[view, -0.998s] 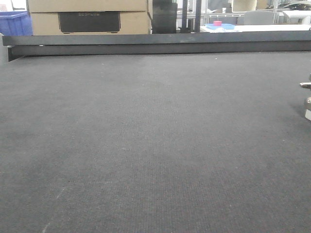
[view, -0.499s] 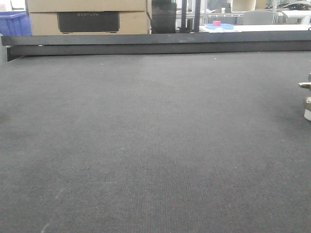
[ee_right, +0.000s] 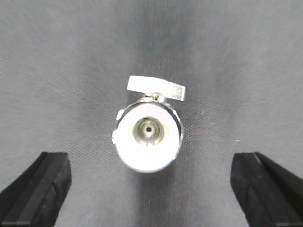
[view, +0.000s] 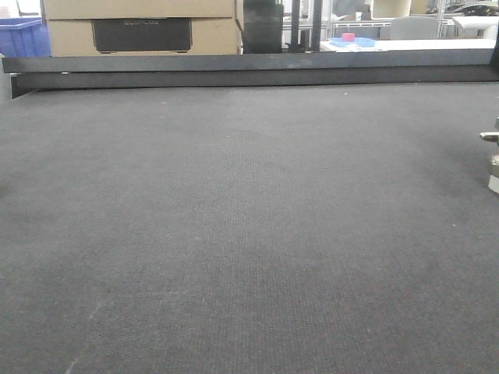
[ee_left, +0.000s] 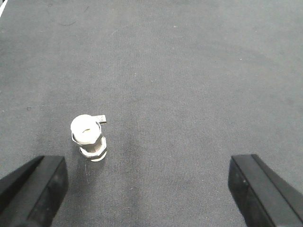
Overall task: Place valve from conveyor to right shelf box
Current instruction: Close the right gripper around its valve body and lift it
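While the valve (ee_right: 148, 137) stands upright on the conveyor (ee_right: 71, 56), we hold our right tool (ee_right: 151, 191) spread over it and our left tool (ee_left: 149, 189) spread nearby.

The conveyor (view: 234, 234) is dark grey with a fine woven texture, and its side rail (view: 249, 70) is black. The valve (ee_right: 147, 132) is silvery with a pale whitish end, while the left pincer (ee_left: 147, 189) and right pincer (ee_right: 151, 189) are matt black. Beyond the far edge, the cardboard boxes (view: 140, 9) are tan and a bin (view: 23, 39) is blue.
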Tool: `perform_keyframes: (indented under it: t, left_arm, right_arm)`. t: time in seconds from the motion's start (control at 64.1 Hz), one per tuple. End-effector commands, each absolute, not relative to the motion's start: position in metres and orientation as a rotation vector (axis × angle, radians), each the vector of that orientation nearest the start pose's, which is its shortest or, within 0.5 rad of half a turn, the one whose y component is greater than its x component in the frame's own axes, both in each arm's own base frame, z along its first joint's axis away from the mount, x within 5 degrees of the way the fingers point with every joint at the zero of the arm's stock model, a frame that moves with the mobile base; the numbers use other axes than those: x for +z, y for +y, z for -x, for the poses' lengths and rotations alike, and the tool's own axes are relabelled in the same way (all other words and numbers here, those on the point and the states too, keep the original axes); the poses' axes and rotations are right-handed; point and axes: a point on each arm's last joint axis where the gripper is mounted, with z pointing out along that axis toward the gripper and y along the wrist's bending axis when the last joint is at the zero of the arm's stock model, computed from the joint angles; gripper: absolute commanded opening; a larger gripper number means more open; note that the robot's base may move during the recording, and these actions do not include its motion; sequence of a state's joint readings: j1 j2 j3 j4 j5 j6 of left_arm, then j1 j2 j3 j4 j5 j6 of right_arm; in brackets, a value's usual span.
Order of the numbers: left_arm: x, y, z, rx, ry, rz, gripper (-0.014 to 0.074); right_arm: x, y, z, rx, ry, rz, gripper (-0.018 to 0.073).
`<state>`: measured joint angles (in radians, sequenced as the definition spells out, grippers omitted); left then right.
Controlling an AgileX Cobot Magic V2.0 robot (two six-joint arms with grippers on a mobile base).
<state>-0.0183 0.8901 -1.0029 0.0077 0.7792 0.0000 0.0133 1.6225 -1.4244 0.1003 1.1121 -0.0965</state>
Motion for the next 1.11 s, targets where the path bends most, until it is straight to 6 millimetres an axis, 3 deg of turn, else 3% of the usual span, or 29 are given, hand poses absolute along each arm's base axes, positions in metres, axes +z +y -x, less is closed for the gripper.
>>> perform_keyframes:
  t: [0.0,0.312,0.53,0.624,0.811,1.092]
  left_arm:
    - [0.392,-0.004,-0.170,-0.008,2.131,-0.022,0.0591]
    - [0.392,-0.004,-0.170,-0.008,2.131,-0.022,0.0591]
    - [0.392,-0.004,-0.170,-0.008,2.131,-0.022,0.0591]
    - [0.392,-0.003,-0.170,-0.006,2.131,-0.023,0.0591]
    - [0.390,-0.003,-0.169,-0.006,2.154,-0.023,0.0591]
    - [0.399,0.001,-0.181,0.068,2.307,-0.032,0.0572]
  right_arm:
    - [0.300,0.011,-0.347,0.095,2.796,0.127,0.0570]
    - [0.259,0.011,-0.369,0.098,2.869,0.121,0.0570]
    - [0.251,0.011,-0.371,0.101,2.900,0.122,0.0549]
    - [0.251,0.011,-0.370,0.103,2.917,0.124,0.0403]
    - [0.251,0.011,-0.365,0.108,2.958,0.128,-0.0169]
    - [0.286,0.011,-0.351,0.101,2.863,0.130,-0.0153]
